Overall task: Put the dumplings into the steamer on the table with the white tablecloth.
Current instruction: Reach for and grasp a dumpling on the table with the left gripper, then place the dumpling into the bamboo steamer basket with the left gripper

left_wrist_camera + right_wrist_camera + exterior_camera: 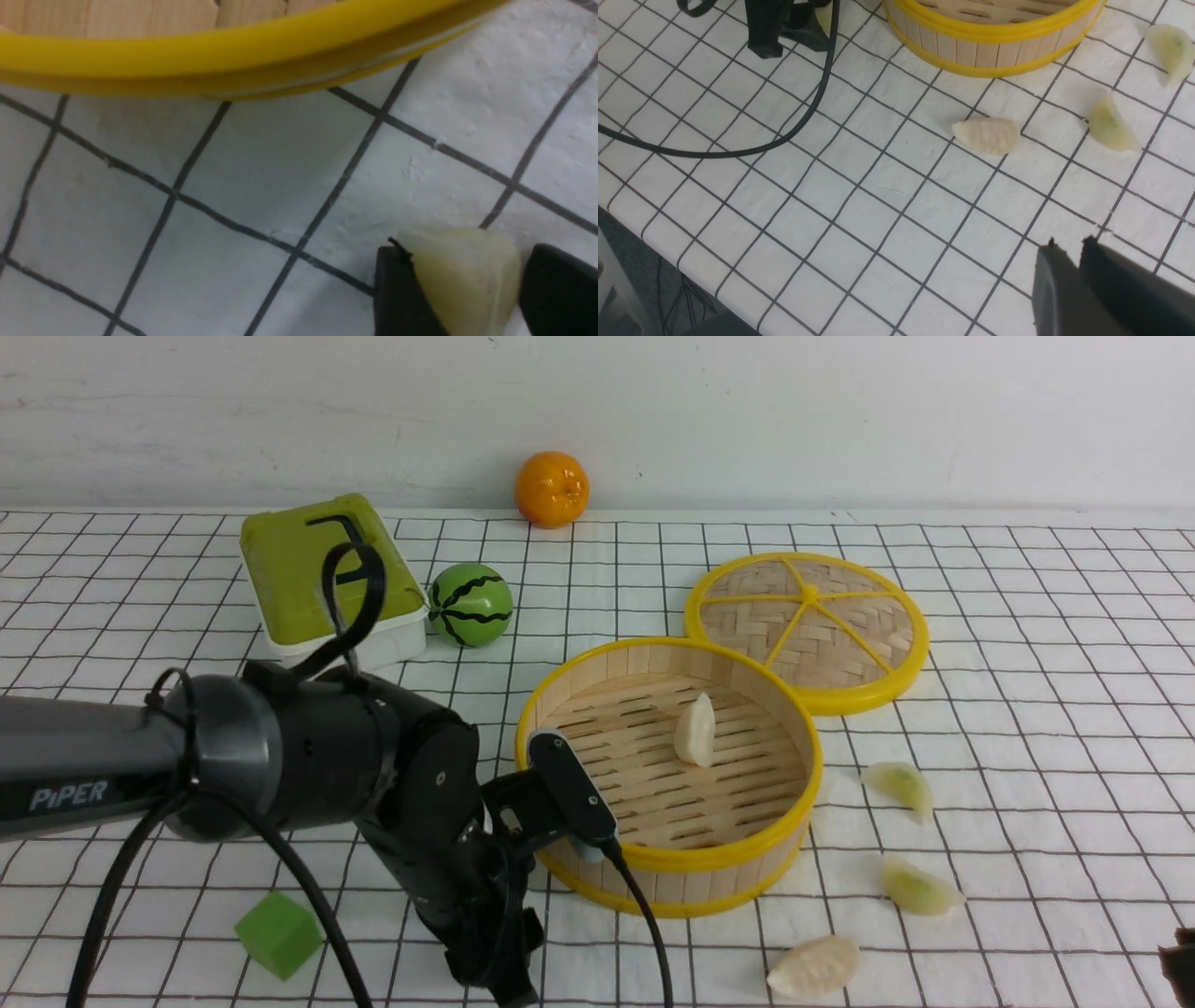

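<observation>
Left wrist view: the left gripper [460,261] pinches a pale dumpling [467,284] resting on the tablecloth [280,177], just beside the steamer [233,51]. I would lift it straight up, clear the yellow rim, and release low over the slats. One dumpling [695,730] lies inside; three loose dumplings [901,787] [920,887] [814,967] wait to the right. The right gripper [1080,261], fingers nearly together, holds nothing.

orange [552,488]: far back, centre
watermelon ball [470,604]: just beside the green-lidded box [322,574]
green cube [278,933]: front left
woven lid [808,630]: lying flat
</observation>
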Tool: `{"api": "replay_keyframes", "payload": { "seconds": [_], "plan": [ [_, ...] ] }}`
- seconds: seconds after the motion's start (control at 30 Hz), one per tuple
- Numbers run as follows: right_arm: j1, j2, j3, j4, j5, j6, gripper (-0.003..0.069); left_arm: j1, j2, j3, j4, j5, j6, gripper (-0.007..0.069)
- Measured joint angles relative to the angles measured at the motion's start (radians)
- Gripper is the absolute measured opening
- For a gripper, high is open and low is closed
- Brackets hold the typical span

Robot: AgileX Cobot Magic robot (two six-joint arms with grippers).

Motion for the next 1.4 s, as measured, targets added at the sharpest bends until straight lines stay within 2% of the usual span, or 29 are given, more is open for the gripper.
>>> {"api": "replay_keyframes", "payload": {
  "seconds": [0.1, 0.27, 0.53, 0.63, 0.77, 1.0, 1.27, 1.33, 1.4],
  "plan": [
    [0.0, 0.0, 0.0, 0.0, 0.0, 0.0, 0.0075, 0.0, -0.01, 0.0, 0.003, 0.006, -0.029, 0.0244],
    [0.0, 0.0, 0.0, 0.001, 0.0, 0.0, 0.0075, 0.0, -0.066, -0.062, 0.007, 0.11, -0.128, 0.0248],
    [0.0, 0.0, 0.0, 0.001, -0.019, 0.0, 0.0075, 0.0, -0.115, -0.446, -0.083, 0.316, -0.478, 0.0248],
    [0.0, 0.0, 0.0, 0.001, -0.024, 0.0, 0.0075, 0.0, -0.08, -0.547, -0.088, 0.328, -0.544, 0.0248],
    [0.0, 0.0, 0.0, 0.001, -0.042, 0.0, 0.0076, 0.0, 0.087, -0.724, -0.089, 0.331, -0.661, 0.0248],
    [0.0, 0.0, 0.0, 0.001, -0.035, 0.0, 0.0081, 0.0, 0.336, -0.856, -0.062, 0.333, -0.754, 0.0248],
    [0.0, 0.0, 0.0, -0.009, -0.013, 0.0, 0.0088, 0.0, 0.448, -0.914, 0.096, 0.303, -0.884, 0.0248],
    [0.0, 0.0, 0.0, -0.009, -0.013, 0.0, 0.009, 0.0, 0.451, -0.914, 0.109, 0.302, -0.893, 0.0256],
    [0.0, 0.0, 0.0, -0.009, -0.015, 0.0, 0.0093, 0.0, 0.452, -0.914, 0.117, 0.299, -0.902, 0.0313]
  ]
}}
